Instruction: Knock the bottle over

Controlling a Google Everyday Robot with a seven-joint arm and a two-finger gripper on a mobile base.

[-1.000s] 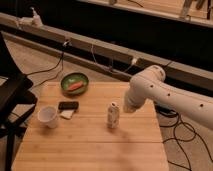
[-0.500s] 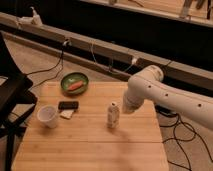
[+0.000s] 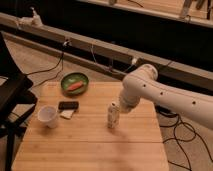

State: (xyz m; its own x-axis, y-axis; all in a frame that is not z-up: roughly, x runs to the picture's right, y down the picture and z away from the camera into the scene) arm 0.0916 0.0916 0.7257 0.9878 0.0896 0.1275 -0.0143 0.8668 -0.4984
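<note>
The bottle (image 3: 113, 115) is small and slim, with a white cap and a pale label. It stands upright on the wooden table (image 3: 90, 145), right of centre. My gripper (image 3: 121, 107) is at the end of the white arm (image 3: 150, 90) that reaches in from the right. It sits right beside the bottle's upper right side, at cap height. Whether it touches the bottle is unclear.
A white paper cup (image 3: 48, 116) stands at the table's left. A black flat object (image 3: 68, 105) and a small pale piece (image 3: 67, 114) lie next to it. A green bowl (image 3: 75, 83) holding something orange sits at the back. Cables run over the floor at the right.
The arm's end has moved slightly left, closer to the bottle. The bottle stands upright in the same spot.
</note>
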